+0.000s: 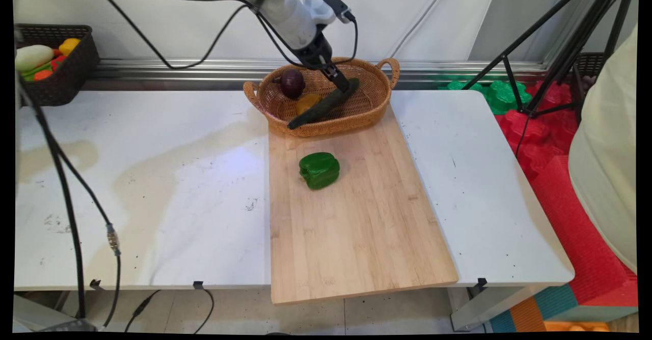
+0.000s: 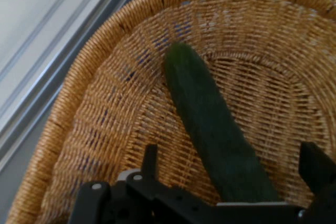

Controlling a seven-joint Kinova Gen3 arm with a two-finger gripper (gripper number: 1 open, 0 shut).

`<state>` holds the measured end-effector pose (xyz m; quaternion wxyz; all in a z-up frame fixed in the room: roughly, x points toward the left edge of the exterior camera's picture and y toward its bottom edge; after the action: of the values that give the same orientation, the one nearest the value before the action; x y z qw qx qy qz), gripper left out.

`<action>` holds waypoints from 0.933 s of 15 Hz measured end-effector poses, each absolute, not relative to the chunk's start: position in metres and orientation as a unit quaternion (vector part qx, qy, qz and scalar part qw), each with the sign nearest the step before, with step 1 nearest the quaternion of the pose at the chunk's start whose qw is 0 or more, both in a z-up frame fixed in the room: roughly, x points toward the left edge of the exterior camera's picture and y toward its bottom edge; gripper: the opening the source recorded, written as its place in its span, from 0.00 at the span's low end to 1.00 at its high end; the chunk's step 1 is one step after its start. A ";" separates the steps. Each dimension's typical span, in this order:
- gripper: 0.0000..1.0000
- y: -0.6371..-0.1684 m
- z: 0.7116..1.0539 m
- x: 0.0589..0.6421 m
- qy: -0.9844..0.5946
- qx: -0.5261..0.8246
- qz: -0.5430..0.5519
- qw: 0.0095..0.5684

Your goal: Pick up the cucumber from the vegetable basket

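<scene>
On the white table (image 1: 153, 177) lies a wooden board (image 1: 356, 238), and at its far end stands a wicker basket (image 1: 379, 108) with two handles. We see the gripper (image 1: 344, 84) reaching down into that basket from the upper left. Its fingers (image 2: 150, 158) are spread, one on each side of a dark cucumber (image 1: 318, 109), with wicker showing between the left finger and the cucumber; on the right we cannot tell whether there is contact.

The cucumber lies aslant in the basket. One end rests on the near rim and the other is up against the far wall, where the gripper stands.

We judge that the fingers straddle it near the far end, so a hold here would sit off its middle. Squaring them across its width would matter.

A green pepper (image 1: 319, 170) sits alone on the board, well apart from the basket. Beside the cucumber in the basket are a purple onion (image 1: 292, 83) and something small and yellow (image 1: 307, 103), perhaps a fruit.
</scene>
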<state>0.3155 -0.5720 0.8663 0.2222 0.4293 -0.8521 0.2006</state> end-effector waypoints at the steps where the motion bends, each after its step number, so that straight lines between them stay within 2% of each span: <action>1: 1.00 -0.578 0.859 0.312 -0.851 0.436 0.197 0.218; 10: 1.00 -0.599 0.823 0.297 -0.840 0.473 0.180 0.196; 11: 0.00 -0.599 0.820 0.295 -0.839 0.476 0.179 0.195; 14: 0.00 -0.599 0.816 0.292 -0.834 0.485 0.178 0.194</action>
<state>0.2925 -0.5986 0.8159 0.1940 0.4847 -0.8342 0.1778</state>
